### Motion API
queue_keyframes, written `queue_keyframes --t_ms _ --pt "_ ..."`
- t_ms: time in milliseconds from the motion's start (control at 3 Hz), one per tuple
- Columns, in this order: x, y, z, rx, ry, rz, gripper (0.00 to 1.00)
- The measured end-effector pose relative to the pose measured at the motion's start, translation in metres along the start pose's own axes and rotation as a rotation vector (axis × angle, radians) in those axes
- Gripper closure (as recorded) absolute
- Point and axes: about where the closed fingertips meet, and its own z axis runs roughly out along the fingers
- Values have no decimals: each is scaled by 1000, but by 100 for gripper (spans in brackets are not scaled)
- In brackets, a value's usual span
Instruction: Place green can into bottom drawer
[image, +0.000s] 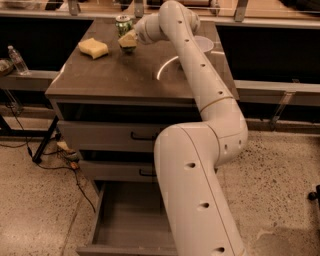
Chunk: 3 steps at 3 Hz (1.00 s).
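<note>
The green can (122, 23) stands upright near the far edge of the grey cabinet top (115, 75); only its upper part shows. My gripper (127, 41) is right in front of the can and covers its lower body; I cannot tell whether it touches the can. My white arm reaches from the lower right across the cabinet top to it. The bottom drawer (125, 220) is pulled open at the foot of the cabinet, its flat grey inside bare, with the arm covering its right side.
A yellow sponge (93, 48) lies on the cabinet top left of the gripper. A white bowl (204, 44) sits behind the arm at the right. The two upper drawers (110, 136) are slightly ajar. A water bottle (17, 60) stands at the left; cables (60, 160) lie on the floor.
</note>
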Motion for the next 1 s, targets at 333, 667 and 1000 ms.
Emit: queue_keyframes --t_ms 333,667,1000 --pt "-24 30 -21 -123 -48 -34 100" --pt "-34 50 -67 -225 -51 -62 100" --pt "-22 61 -132 -290 8 -57 100"
